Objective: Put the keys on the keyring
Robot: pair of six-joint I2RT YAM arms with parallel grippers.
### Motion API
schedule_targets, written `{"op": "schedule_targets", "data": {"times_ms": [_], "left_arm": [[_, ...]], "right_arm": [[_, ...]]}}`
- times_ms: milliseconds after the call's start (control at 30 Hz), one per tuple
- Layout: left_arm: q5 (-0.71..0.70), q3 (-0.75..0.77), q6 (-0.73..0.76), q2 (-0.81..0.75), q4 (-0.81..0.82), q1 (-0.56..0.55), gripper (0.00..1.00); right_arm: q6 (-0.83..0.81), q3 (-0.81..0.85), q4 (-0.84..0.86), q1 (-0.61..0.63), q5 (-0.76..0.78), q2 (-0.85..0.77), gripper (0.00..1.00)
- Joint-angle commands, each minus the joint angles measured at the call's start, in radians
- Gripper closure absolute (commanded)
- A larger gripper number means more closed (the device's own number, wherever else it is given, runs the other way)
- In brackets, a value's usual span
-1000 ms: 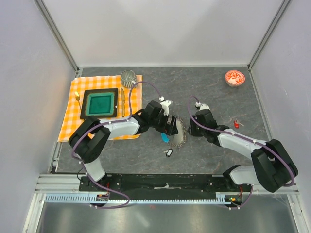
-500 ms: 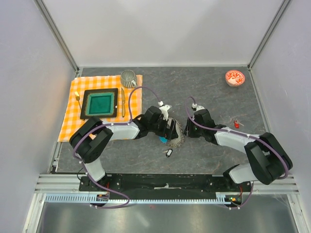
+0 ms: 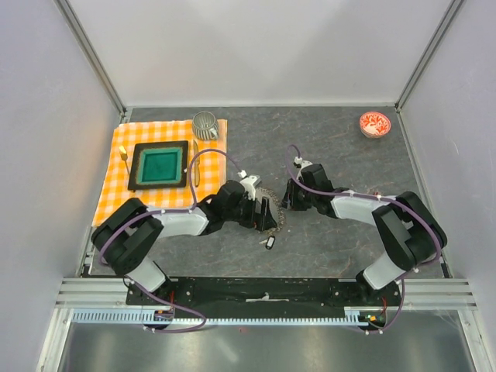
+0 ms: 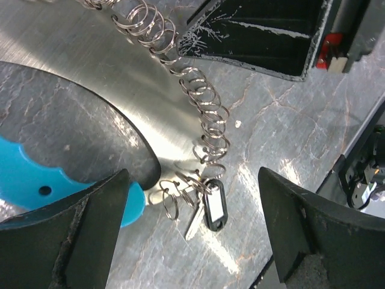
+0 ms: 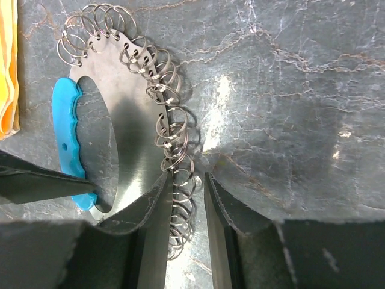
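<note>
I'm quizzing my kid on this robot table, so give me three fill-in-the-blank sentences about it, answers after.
1. The keyring's plastic handle is ____.
2. The left gripper's jaws stand ____.
3. The key's tag has a white label in a ____ frame.
Missing words: blue, open, black.

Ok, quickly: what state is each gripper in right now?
The left gripper is open, holding nothing, above a black-tagged key.
The right gripper is slightly open at the wire rings of the keyring.
</note>
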Motion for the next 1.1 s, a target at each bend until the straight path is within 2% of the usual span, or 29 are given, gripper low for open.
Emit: {"op": "schedule_targets", "data": {"times_ms": [0,67,200,400,433,533,633,800,1067], "left_arm": [[-0.037,-0.037,-0.015,-0.119,0.011,-0.009,0.06],[-0.062,-0.040,0.013,-0.182,-0.008,-0.009,0.06],[-0.120,-0.029,0.079,-0.286,-0.094,-0.008,0.06],[-0.275,-0.019,0.184,-0.490,-0.254,-0.009,0.06],[-0.341,-0.020,0.207,-0.514,-0.269,-0.009,0.06],[-0.436,-0.054,0.247,-0.611,-0.285,-0.008,0.06],[-0.505,-0.126,0.286,-0.685,-0.224,-0.009,0.06],[-0.560,-0.204,0.329,-0.739,-0.193,-0.008,0.06],[-0.596,-0.223,0.338,-0.739,-0.202,-0.008,0.06]], "right_arm": [[-0.066,0.040,-0.092,0.000,0.041,-0.080,0.62],[-0.105,0.038,-0.161,0.001,0.041,-0.105,0.58],[-0.191,0.034,-0.227,0.040,0.062,-0.145,0.56],[-0.341,0.089,-0.276,0.128,0.140,-0.099,0.56],[-0.360,0.104,-0.287,0.141,0.192,-0.090,0.56],[-0.423,0.156,-0.296,0.173,0.281,-0.059,0.56],[-0.498,0.195,-0.273,0.178,0.303,-0.030,0.56],[-0.641,0.247,-0.268,0.176,0.363,0.043,0.55],[-0.866,0.255,-0.262,0.176,0.229,0.060,0.53]]}}
